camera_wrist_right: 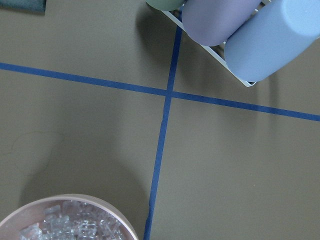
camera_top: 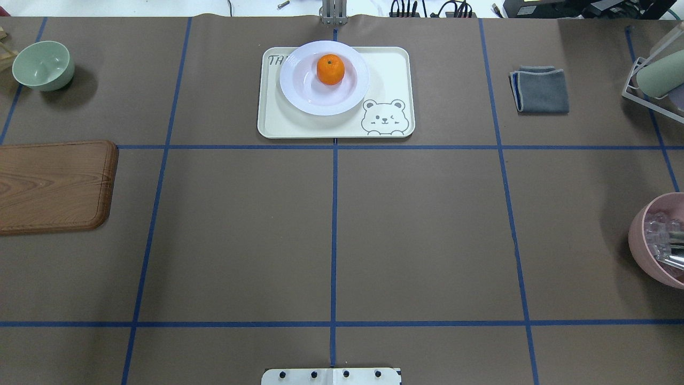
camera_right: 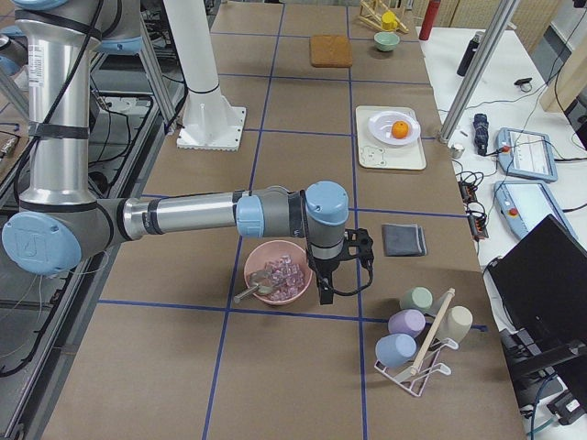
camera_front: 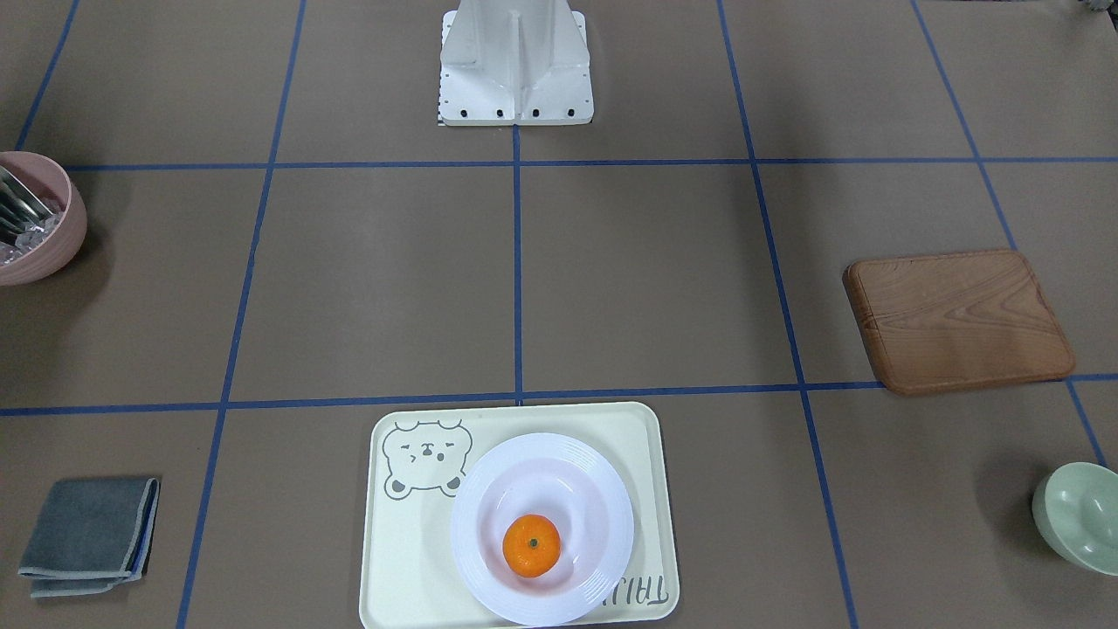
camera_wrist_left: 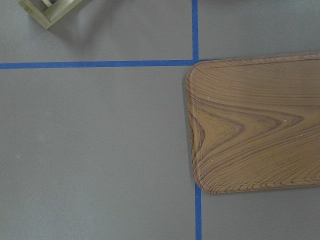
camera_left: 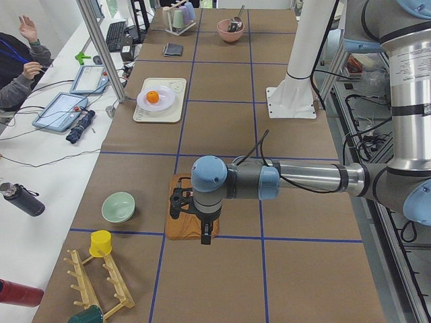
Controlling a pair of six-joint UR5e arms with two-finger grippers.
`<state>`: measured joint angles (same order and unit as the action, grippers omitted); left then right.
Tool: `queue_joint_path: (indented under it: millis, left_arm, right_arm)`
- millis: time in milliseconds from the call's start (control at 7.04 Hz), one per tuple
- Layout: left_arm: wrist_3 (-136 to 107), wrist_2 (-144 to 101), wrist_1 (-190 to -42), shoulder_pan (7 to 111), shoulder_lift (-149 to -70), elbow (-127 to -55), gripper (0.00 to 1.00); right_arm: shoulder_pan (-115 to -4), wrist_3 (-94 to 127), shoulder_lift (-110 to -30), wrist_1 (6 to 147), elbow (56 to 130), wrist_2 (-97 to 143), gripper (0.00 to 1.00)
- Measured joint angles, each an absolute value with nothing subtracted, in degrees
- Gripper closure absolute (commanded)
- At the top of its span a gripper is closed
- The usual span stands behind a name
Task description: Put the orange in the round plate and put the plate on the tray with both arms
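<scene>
The orange (camera_front: 532,545) lies in the middle of the white round plate (camera_front: 603,489), and the plate rests on the cream bear tray (camera_front: 410,542) at the table's far middle. From overhead the orange (camera_top: 330,69), plate (camera_top: 304,88) and tray (camera_top: 390,75) sit far from both arms. My left gripper (camera_left: 204,235) hangs over the wooden board's edge, pointing down. My right gripper (camera_right: 324,295) hangs beside the pink bowl. Both show only in the side views, and both are open.
A wooden board (camera_top: 53,184) and a pale green bowl (camera_top: 43,65) lie on the left side. A pink bowl (camera_top: 657,240), a folded grey cloth (camera_top: 539,90) and a cup rack (camera_right: 417,335) are on the right. A person's raised hand (camera_left: 27,27) shows past the table edge.
</scene>
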<state>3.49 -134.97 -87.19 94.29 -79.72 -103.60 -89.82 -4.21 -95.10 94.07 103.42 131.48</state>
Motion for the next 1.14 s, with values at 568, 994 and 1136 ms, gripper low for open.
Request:
queue_joint_path:
  millis: [568,994,1136]
  left_arm:
    - [3.52,-134.94,-87.19,94.22,-79.72,-103.40,0.01]
    - [3.52,-134.99,-87.13,94.22,-79.68,-103.36,0.01]
    - [3.52,-134.99,-87.11,94.22,-79.69,-103.36,0.01]
  right_arm:
    - [-89.36,-4.00,-95.10,94.00,103.45,132.34,0.00]
    - [-89.30,-4.03,-95.11,94.02,103.45,132.72,0.00]
    - [-89.30,-4.16,-95.18,94.02,103.47,132.96,0.00]
